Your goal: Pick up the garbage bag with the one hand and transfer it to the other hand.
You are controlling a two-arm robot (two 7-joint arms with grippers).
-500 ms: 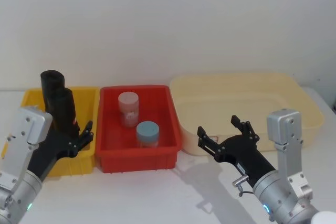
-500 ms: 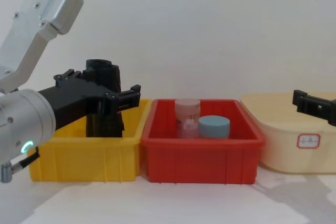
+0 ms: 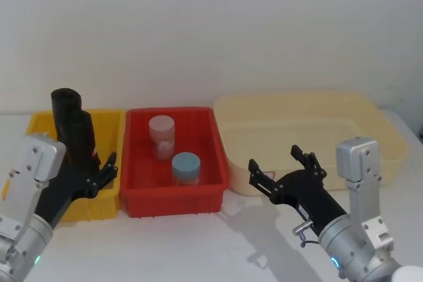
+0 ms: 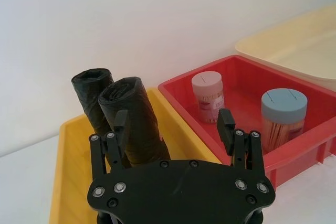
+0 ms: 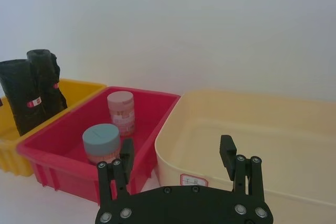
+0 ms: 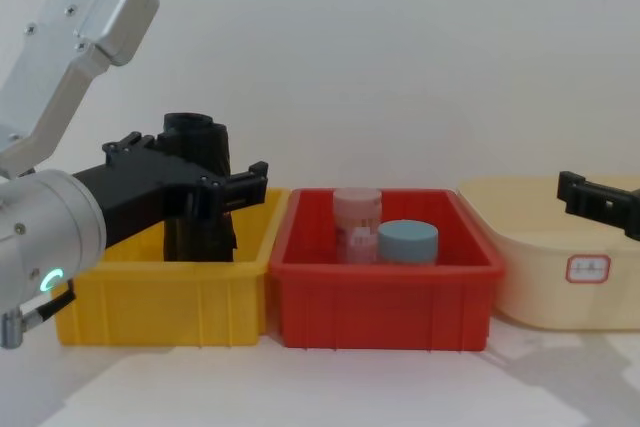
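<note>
Nothing's really moved: left gripper [image 4: 174, 124] still sits spread open at the garbage bag [image 4: 131, 121], not clamped. Right gripper [image 5: 177, 148] waits open too, so I'd say pickup hasn't started.

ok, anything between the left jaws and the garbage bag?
Nothing visible. The left gripper is open above the yellow bin's rim, and the garbage bag stands upright just ahead of it. The right gripper hangs open by the cream tub.

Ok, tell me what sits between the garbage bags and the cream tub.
The red bin, holding a pink jar and a blue-lidded jar, plain in the head view.
</note>
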